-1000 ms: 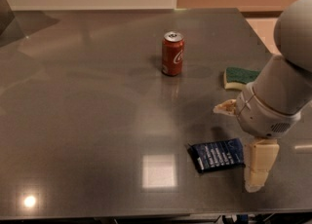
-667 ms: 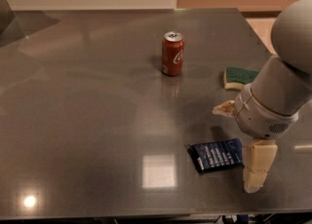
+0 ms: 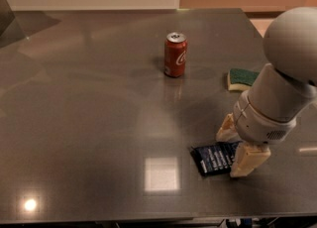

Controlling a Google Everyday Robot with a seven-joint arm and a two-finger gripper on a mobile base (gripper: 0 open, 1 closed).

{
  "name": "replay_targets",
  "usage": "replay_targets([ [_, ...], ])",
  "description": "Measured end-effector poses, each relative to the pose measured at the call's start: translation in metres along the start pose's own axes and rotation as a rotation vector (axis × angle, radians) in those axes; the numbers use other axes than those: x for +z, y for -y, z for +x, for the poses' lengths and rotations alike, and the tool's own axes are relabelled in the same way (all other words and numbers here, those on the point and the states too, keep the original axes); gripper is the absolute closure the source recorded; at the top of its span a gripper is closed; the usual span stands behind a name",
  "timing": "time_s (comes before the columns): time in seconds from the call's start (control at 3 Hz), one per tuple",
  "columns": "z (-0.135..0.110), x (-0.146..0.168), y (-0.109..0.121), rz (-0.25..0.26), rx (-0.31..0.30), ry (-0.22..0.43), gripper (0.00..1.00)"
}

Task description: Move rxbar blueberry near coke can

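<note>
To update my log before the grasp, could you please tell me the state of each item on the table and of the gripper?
coke can: upright on the table, silver top up, apart from the other things.
rxbar blueberry: lying flat, its right end between the gripper's fingers.
sponge: lying flat, green side up.
gripper: low at the bar's right end, fingers open.

No wording legible: white script on coke can, pale rows on rxbar blueberry; gripper spread over wrapper's right end.
</note>
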State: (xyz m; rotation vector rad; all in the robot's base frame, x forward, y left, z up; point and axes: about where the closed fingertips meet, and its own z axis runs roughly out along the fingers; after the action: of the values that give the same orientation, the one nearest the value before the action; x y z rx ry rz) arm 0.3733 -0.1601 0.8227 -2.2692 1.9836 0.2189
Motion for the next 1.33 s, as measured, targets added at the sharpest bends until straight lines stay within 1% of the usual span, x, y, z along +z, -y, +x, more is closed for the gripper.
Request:
replay_targets([
  [0.67, -0.001, -0.001, -0.001, -0.007, -0.005, -0.01, 0.87],
  [1.0, -0.008, -0.017, 0.013, 0.02, 0.042, -0.016, 1.0],
  [1.33, -0.021, -0.039, 0.042, 0.056, 0.094, -0.019, 1.0],
])
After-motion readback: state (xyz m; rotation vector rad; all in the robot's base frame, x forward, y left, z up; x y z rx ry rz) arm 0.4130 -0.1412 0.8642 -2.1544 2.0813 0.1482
